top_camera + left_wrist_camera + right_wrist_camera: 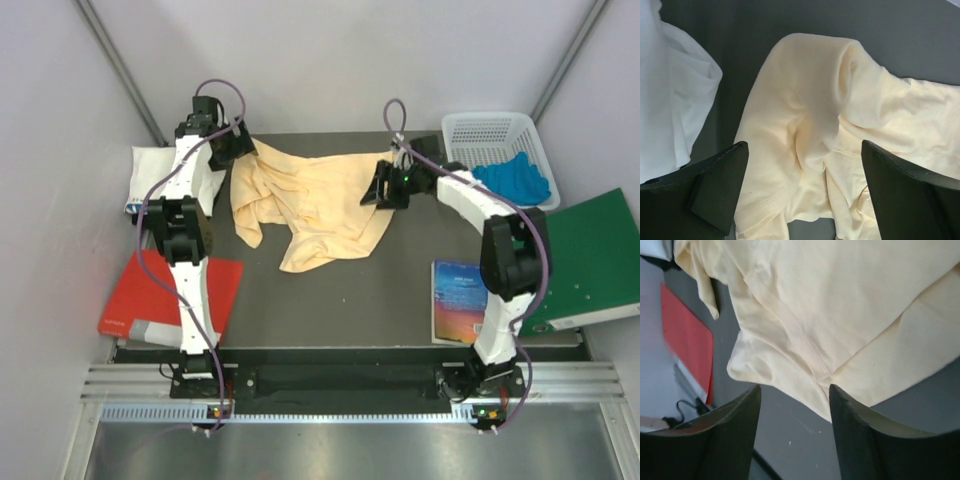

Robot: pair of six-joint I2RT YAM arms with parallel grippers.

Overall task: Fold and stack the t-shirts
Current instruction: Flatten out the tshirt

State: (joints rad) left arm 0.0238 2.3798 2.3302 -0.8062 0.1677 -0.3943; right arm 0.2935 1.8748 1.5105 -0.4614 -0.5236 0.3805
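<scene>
The left end effector (pixel 804 150) and right end effector (pixel 795 390) hover spread over a yellow shirt (pixel 310 200). Best pinch opposite edges.

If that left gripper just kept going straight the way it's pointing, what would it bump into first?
Most likely the pale yellow t-shirt: its crumpled cloth fills the space ahead of the open left gripper. How near it is, I can't tell.
</scene>
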